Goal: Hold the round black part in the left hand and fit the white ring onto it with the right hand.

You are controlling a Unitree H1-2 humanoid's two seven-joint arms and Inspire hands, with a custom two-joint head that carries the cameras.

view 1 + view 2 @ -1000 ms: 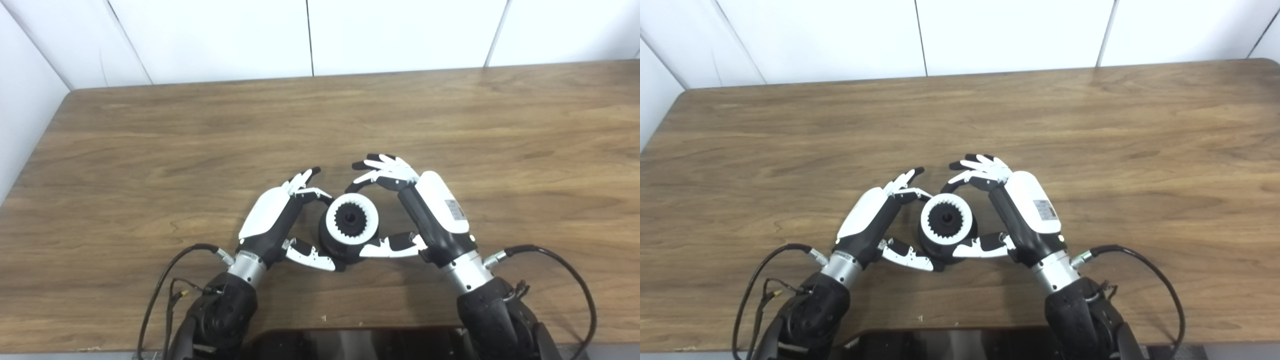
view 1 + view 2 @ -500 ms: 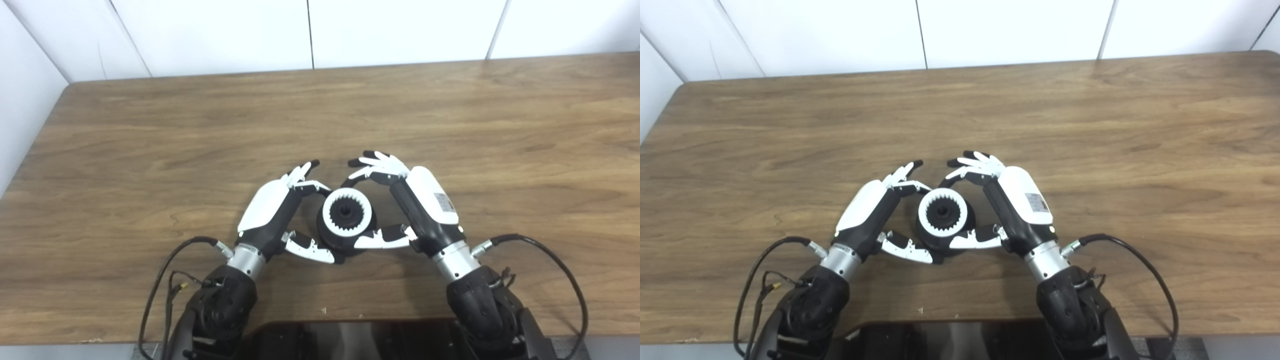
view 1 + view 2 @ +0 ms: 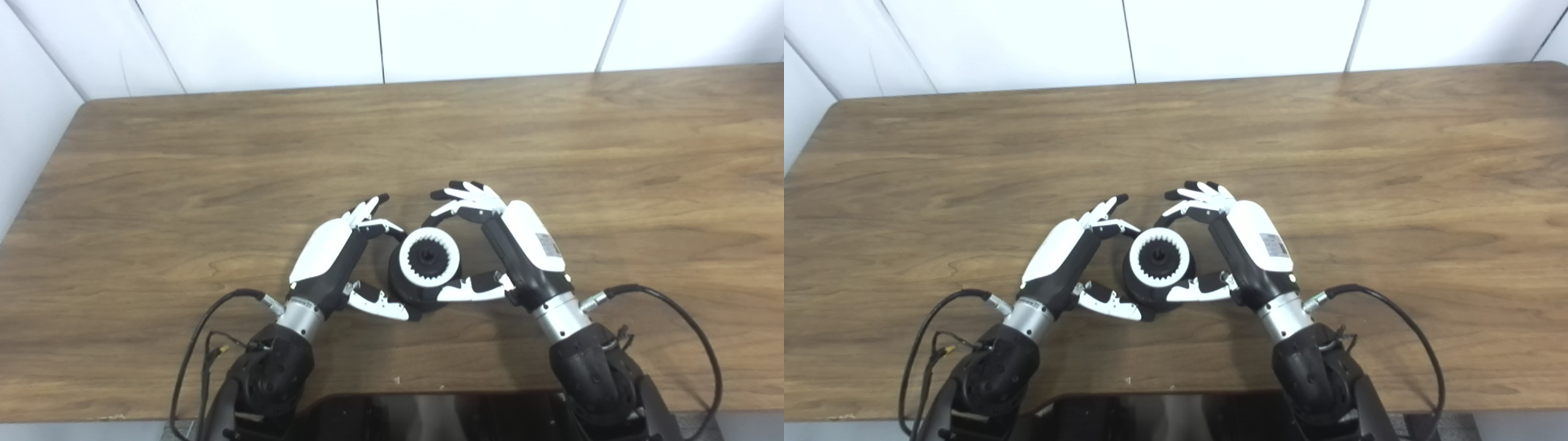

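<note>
Round black part (image 3: 409,293) sitting on the wooden counter (image 3: 184,184) between both sets of fingers, white ring (image 3: 429,263) lying on top of it, left hand (image 3: 334,257) and right hand (image 3: 520,245) cupping the part's sides, fingers spread, grasp unclear

round black part (image 3: 411,293): black | white ring (image 3: 429,262): white, toothed inner edge | left hand (image 3: 334,260): white shell over black, fingers white with black tips | right hand (image 3: 520,251): same white and black, grey label on the back | table (image 3: 184,171): brown wood grain | wall (image 3: 275,43): white panels, dark seams | cables (image 3: 686,324): black
</note>
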